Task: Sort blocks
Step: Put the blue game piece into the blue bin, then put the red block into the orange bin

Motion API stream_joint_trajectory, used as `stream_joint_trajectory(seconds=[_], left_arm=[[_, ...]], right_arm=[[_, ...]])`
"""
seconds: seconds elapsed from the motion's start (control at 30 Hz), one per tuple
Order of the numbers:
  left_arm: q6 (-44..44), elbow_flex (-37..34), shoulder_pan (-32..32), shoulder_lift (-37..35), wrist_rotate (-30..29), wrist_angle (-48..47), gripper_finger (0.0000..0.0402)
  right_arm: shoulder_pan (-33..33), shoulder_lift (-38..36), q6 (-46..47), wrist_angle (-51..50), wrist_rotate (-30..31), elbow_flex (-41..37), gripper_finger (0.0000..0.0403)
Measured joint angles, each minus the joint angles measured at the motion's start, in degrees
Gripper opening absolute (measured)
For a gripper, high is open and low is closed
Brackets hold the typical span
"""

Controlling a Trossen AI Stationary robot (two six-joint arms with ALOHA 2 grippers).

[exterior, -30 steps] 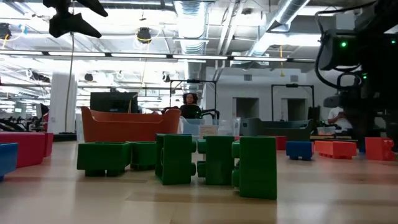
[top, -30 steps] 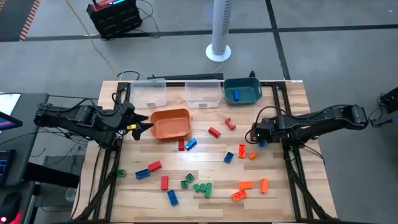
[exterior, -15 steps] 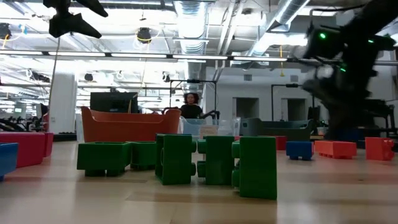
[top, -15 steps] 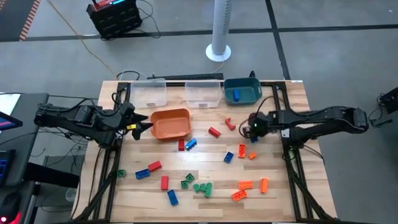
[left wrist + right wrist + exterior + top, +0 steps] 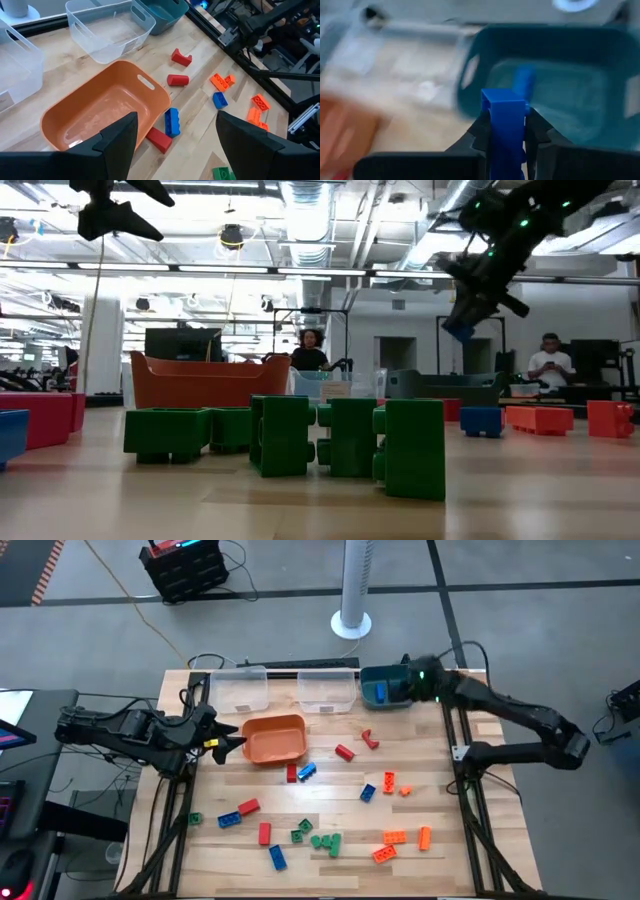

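Pale wood planks make the counter (image 5: 440, 850), and it carries four plastic bins along its far side. The orange plastic bin (image 5: 273, 738) lies a little nearer than the others, at the left of the middle. Behind it stand two clear plastic bins (image 5: 238, 688) (image 5: 327, 690), side by side. The teal plastic bin (image 5: 389, 687) is at the far right and has one small blue brick (image 5: 381, 693) inside.

The right arm reaches over the teal bin. The right claw (image 5: 505, 131) is closed on a blue studded plastic block (image 5: 504, 120), which it holds upright between its fingers, above the bin's open top. The left arm waits at the left edge of the counter, and the left claw (image 5: 172, 132) stands open just beside the orange bin, holding nothing.

The other small studded toy blocks lie scattered on the counter in front of the bins. A red block (image 5: 292, 773) and a blue block (image 5: 307, 771) lie touching just in front of the orange bin. Green blocks (image 5: 326, 842) are grouped near the front middle. Orange blocks (image 5: 394, 838) lie at the front right, near each other.
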Motion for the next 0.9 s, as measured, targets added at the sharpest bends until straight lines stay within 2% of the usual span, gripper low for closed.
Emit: stream_joint_trajectory(seconds=[0.13, 0.4, 0.47, 0.67, 0.8, 0.9], left_arm=[[-0.23, 0.02, 0.00, -0.02, 0.00, -0.02, 0.0261], [-0.01, 0.00, 0.00, -0.02, 1.02, -0.35, 0.0261], [0.92, 0.00, 0.02, -0.02, 4.04, -0.87, 0.0261], [1.16, 0.00, -0.40, 3.94, 21.38, -3.72, 0.0261], [2.22, 0.00, -3.27, 10.13, 32.11, -4.19, 0.0261], [1.69, 0.00, -6.85, 14.69, 36.85, -4.25, 0.0261]], right_arm=[[-5.33, 7.08, -1.36, -2.36, -0.19, 5.47, 0.0063], [-6.51, 23.86, -9.07, -11.37, -0.83, 16.31, 0.0077], [-6.49, 26.76, -11.15, -12.83, -1.81, 18.70, 0.0093], [-6.60, 30.56, -16.13, -16.95, -4.11, 25.04, 0.0176], [-6.60, 29.96, -19.67, -20.09, -3.85, 28.79, 0.0218], [-6.46, 27.27, -20.78, -20.74, -3.64, 30.98, 0.0228]])
